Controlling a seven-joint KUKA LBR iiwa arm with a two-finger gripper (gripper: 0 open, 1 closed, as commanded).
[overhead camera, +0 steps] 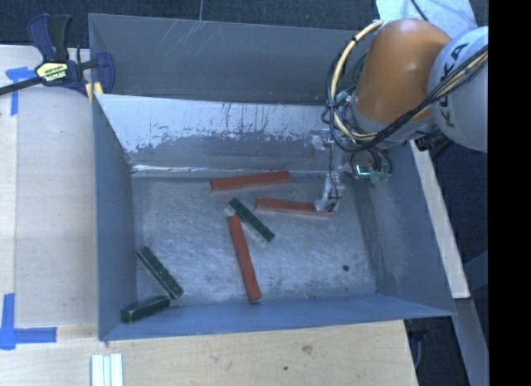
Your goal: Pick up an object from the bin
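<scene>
Gripper [331, 202] low at the right end of a red-brown stick [282, 206], right of centre in the bin [112, 210] | spread or pressed together: cannot tell | red-brown sticks: three in all | dark green sticks [251, 220]: three, two near the front-left corner

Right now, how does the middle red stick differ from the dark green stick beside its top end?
The red stick is longer and runs almost straight toward the front wall; the dark green stick is shorter and lies more slanted. Both are slim bars lying flat.
</scene>
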